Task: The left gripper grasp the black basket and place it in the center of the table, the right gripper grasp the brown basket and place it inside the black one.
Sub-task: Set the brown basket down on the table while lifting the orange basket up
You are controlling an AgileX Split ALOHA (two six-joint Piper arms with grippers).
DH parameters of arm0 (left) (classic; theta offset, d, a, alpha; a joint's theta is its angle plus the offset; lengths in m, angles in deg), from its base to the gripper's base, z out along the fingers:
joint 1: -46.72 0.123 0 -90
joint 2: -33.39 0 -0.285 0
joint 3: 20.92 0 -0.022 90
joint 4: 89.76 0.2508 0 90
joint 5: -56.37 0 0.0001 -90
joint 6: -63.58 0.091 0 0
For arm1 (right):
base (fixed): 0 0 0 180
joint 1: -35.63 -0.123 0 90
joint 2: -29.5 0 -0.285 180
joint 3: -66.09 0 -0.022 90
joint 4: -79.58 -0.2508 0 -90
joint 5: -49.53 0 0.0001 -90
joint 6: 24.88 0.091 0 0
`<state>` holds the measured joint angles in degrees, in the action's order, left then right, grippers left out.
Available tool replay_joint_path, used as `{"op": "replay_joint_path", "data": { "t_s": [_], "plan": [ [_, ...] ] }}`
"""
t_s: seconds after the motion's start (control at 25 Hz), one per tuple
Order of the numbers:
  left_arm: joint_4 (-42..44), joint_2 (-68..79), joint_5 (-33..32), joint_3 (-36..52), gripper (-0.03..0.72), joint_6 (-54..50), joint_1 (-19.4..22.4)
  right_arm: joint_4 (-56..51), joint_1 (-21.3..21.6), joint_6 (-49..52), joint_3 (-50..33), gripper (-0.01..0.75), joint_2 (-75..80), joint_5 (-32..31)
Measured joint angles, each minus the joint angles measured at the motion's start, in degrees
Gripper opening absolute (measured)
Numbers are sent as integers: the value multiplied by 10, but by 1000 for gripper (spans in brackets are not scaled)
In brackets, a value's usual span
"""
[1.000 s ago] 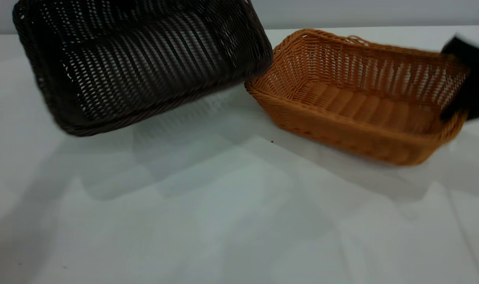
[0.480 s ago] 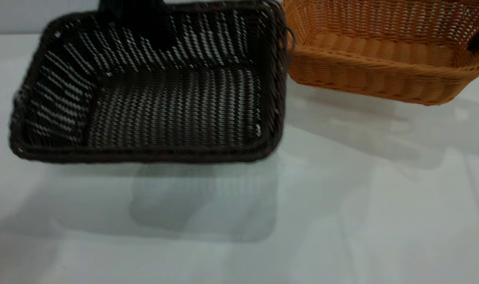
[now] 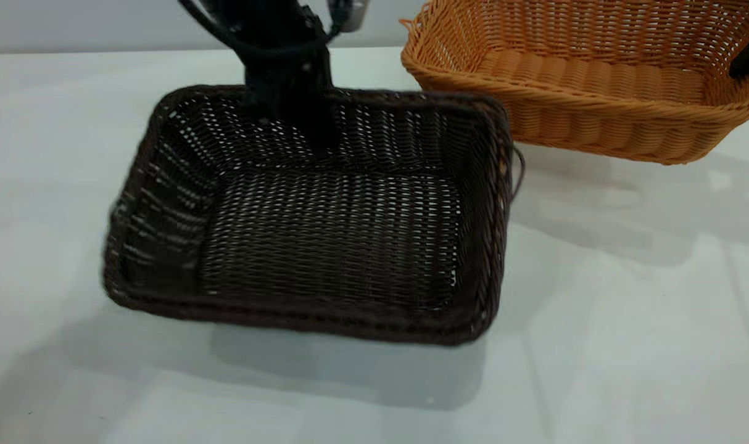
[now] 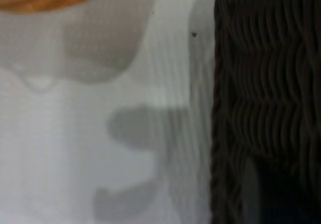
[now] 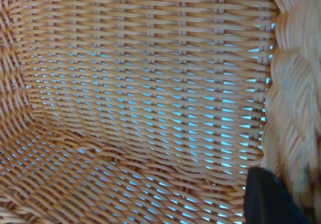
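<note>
From outside, my left gripper [image 3: 288, 92] is pinched on the back rim of the black basket [image 3: 325, 234], so I should set it down flat mid-table [image 3: 596, 345] before I let go. My left wrist shows its dark wall [image 4: 266, 103] close by. My right wrist shows a finger [image 5: 268, 199] tight against the brown basket [image 5: 140, 108], held up behind the black one.

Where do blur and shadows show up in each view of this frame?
Exterior view: the black basket is blurred along its left wall and casts a soft shadow on the table in front of it; the brown basket throws another below. Left wrist view: soft throughout, with grey shadow patches on the table beside the dark weave. Right wrist view: orange weave sharp, blurring toward the rim.
</note>
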<state>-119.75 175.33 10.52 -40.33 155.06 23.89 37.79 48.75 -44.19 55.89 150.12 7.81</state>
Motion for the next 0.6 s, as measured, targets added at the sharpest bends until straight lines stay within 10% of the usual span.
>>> {"op": "replay_joint_path", "data": {
  "t_s": [0.32,0.6],
  "plan": [
    [-5,-1,14,-2,513,-39,-3,0,0,-5,0,64,-13,-3],
    [37,-49,12,-2,573,-169,22,-1,0,-6,1,64,-60,-25]
  ]
}}
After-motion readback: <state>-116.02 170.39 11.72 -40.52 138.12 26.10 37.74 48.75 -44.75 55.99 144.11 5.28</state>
